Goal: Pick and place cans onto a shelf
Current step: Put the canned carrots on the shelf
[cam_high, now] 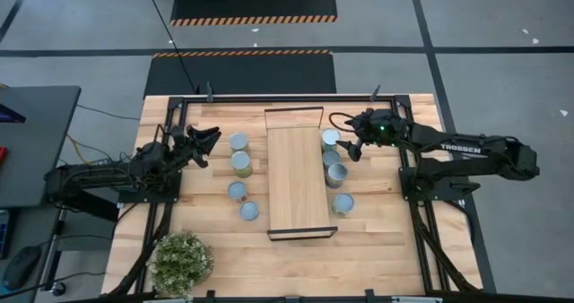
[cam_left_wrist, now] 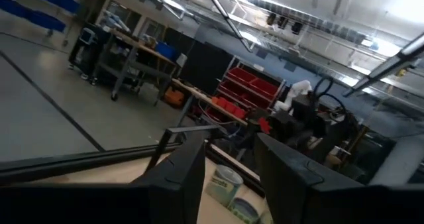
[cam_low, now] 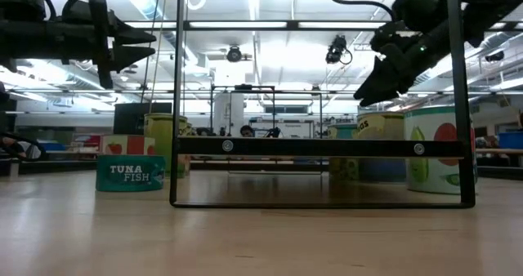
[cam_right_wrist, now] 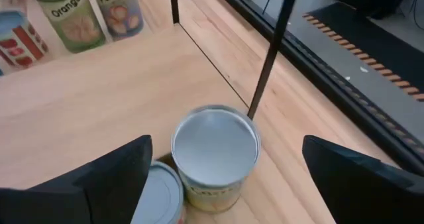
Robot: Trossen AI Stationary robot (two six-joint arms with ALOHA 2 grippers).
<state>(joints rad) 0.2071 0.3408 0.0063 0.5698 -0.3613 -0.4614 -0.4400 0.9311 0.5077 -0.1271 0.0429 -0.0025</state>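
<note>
Eight cans (cam_high: 239, 142) flanking the shelf (cam_high: 298, 179), plant (cam_high: 180, 263) nearby, right pincer (cam_high: 349, 148) spread open overhead.

A bushy green plant (cam_high: 181, 262) is placed on the wooden table (cam_high: 377, 258), at the near left corner.

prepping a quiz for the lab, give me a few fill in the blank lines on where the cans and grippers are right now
The shelf has ___ cans on it.
Left of the shelf stand ___ cans.
The right gripper hovers with fingers ___ over the can nearest the shelf's far end.
The left gripper holds ___.

Missing: no; four; open; nothing
</note>
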